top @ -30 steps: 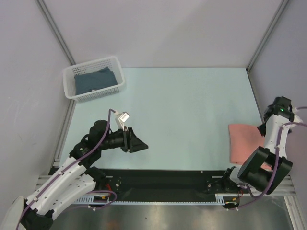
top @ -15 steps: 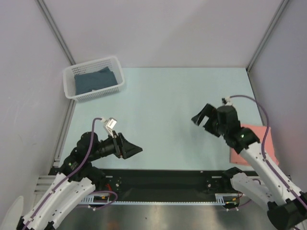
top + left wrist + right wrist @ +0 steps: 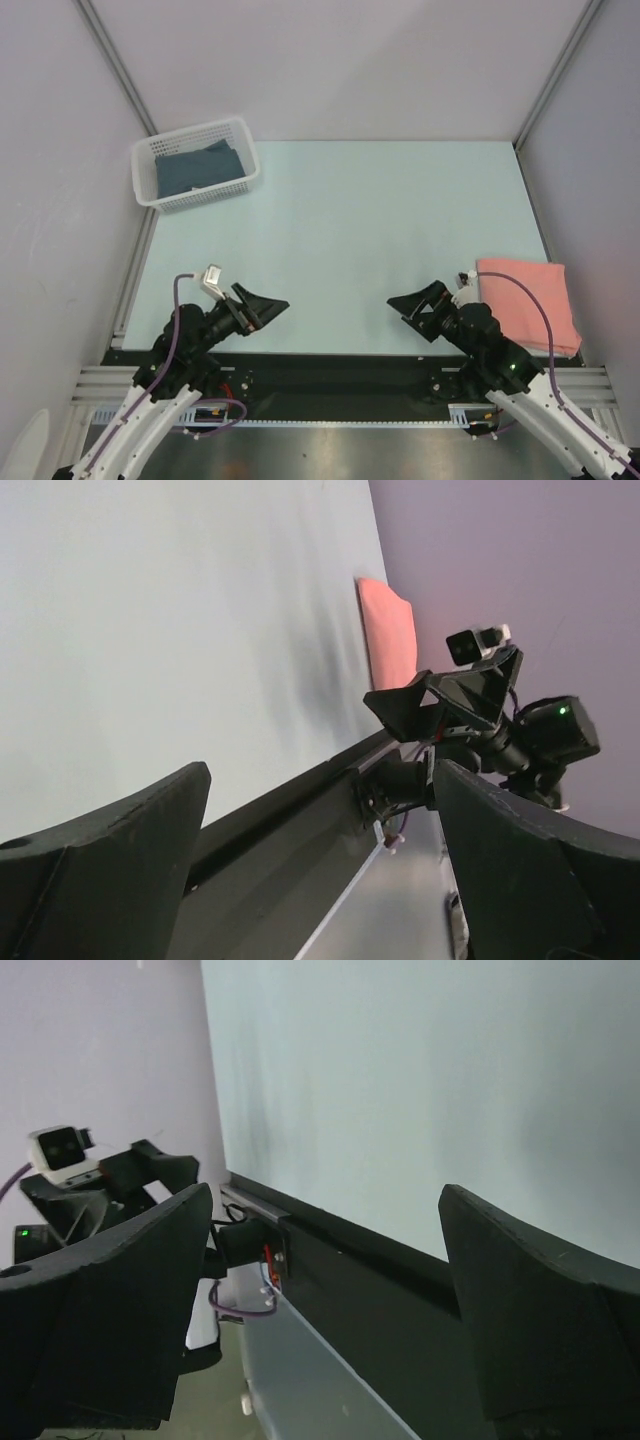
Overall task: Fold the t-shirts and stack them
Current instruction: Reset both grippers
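The pink shirt is seen folded at the near right. The blue shirt is bundled in the basket, far left. Both are judged soft, light and limp, best pinched at a hem or corner. The left gripper and right gripper are spread wide, empty.

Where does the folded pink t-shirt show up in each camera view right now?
Top external: the pink t-shirt lies at the right edge, near the front.
Left wrist: upper centre.
Right wrist: not in it.
Shared landmark: the black rail along the near edge.
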You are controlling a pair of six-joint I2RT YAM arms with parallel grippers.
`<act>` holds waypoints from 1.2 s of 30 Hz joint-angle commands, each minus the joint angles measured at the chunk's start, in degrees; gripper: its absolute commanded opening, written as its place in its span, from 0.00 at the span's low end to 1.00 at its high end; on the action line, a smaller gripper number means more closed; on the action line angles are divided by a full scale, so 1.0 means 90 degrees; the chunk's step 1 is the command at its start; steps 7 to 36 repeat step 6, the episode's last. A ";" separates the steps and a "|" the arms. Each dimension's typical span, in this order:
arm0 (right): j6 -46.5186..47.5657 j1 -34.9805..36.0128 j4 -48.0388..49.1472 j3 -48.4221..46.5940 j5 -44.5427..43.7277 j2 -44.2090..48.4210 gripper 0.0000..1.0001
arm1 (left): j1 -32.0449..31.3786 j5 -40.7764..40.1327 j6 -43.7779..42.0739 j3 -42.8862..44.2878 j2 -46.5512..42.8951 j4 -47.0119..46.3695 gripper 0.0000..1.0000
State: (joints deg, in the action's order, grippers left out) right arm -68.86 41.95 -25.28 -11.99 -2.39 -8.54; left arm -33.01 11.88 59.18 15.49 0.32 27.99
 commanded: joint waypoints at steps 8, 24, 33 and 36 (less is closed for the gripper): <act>-0.0494 0.0036 0.2107 0.0930 0.0556 0.0393 1.00 | 0.0036 0.0905 0.2162 -0.1474 -0.0914 -0.3290 1.00; -0.0494 0.0036 0.2107 0.0930 0.0556 0.0393 1.00 | 0.0036 0.0905 0.2162 -0.1474 -0.0914 -0.3290 1.00; -0.0494 0.0036 0.2107 0.0930 0.0556 0.0393 1.00 | 0.0036 0.0905 0.2162 -0.1474 -0.0914 -0.3290 1.00; -0.0494 0.0036 0.2107 0.0930 0.0556 0.0393 1.00 | 0.0036 0.0905 0.2162 -0.1474 -0.0914 -0.3290 1.00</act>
